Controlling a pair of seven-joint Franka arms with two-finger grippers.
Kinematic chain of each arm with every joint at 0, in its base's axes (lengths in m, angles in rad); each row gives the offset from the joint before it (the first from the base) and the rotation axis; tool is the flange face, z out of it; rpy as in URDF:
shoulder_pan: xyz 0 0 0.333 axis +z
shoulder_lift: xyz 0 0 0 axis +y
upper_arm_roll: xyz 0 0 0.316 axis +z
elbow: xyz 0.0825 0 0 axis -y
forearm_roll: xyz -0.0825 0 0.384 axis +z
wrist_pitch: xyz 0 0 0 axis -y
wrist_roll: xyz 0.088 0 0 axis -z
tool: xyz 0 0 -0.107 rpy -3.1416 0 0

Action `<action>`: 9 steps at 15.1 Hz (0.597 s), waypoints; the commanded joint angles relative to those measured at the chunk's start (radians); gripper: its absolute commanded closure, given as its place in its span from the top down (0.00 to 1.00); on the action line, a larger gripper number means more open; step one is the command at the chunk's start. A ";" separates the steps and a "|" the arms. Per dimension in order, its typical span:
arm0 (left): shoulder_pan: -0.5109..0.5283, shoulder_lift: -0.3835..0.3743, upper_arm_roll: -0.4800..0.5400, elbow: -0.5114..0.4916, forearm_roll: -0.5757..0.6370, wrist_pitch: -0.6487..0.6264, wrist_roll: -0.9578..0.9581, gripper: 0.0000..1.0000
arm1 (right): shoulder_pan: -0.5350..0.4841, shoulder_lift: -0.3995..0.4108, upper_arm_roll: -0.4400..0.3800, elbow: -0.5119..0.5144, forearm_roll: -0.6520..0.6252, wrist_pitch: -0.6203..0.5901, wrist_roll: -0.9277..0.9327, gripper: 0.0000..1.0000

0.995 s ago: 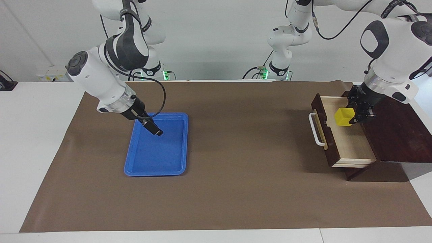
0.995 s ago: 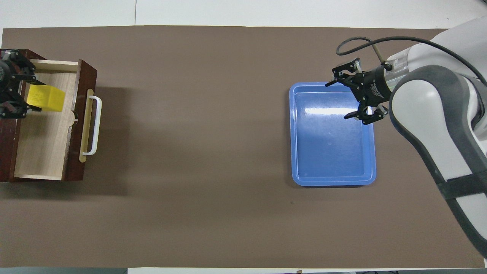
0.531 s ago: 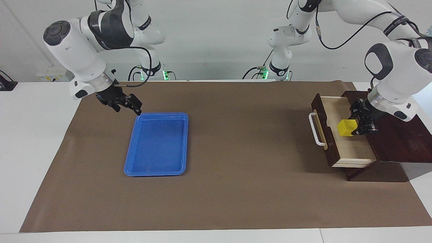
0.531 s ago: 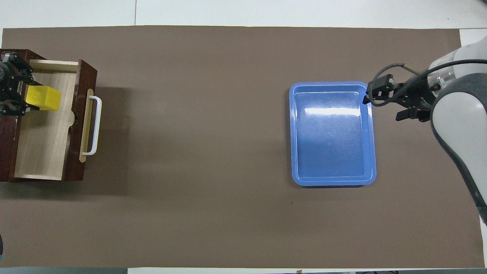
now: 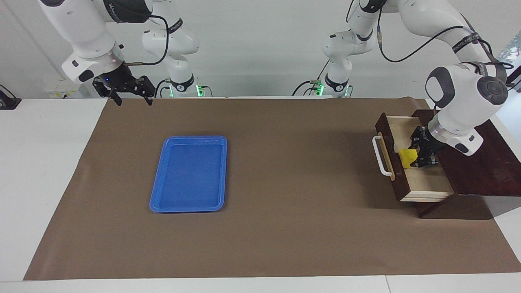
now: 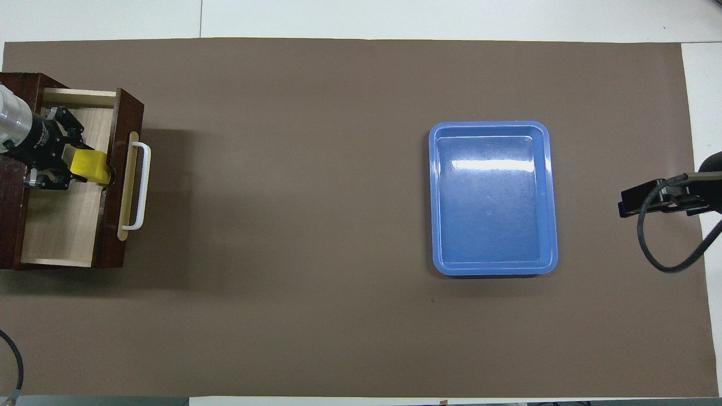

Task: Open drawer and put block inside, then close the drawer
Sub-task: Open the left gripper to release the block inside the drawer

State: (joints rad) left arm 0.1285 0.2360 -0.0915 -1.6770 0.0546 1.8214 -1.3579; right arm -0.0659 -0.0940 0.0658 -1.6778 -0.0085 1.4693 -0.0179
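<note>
bright yellow block [image 5: 407,157], dark brown drawer [image 5: 388,147] with a white handle [image 5: 379,156] on a tan strip and pale wood inside. plain blue tray [image 5: 189,174], brown mat [image 5: 285,203], white table [image 5: 40,162], white-and-black arms.

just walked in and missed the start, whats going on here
The left gripper holds the yellow block down inside the open drawer, close to the drawer front, not yet let go. The right gripper waits in the air, open, over the right arm's end of the table, off the blue tray.
</note>
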 commanded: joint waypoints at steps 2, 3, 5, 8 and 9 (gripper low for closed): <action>0.011 -0.061 -0.005 -0.092 -0.010 0.050 0.026 0.00 | -0.060 -0.012 0.051 -0.023 -0.042 0.061 -0.066 1.00; 0.011 -0.063 -0.005 -0.098 -0.010 0.053 0.026 0.00 | -0.061 -0.009 0.048 -0.023 -0.039 0.066 -0.065 1.00; 0.010 -0.075 -0.004 -0.128 -0.010 0.079 0.025 0.00 | -0.077 -0.006 0.048 -0.026 -0.022 0.062 -0.054 1.00; 0.008 -0.092 -0.004 -0.167 -0.010 0.105 0.026 0.00 | -0.088 0.007 0.042 -0.025 0.039 0.060 0.016 1.00; 0.008 -0.090 -0.004 -0.165 -0.009 0.104 0.028 0.00 | -0.088 0.014 0.042 -0.023 0.042 0.062 0.029 1.00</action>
State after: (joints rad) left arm 0.1285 0.1830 -0.0916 -1.7805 0.0540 1.8930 -1.3517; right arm -0.1325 -0.0868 0.0955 -1.6914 0.0056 1.5136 -0.0238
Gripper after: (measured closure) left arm 0.449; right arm 0.000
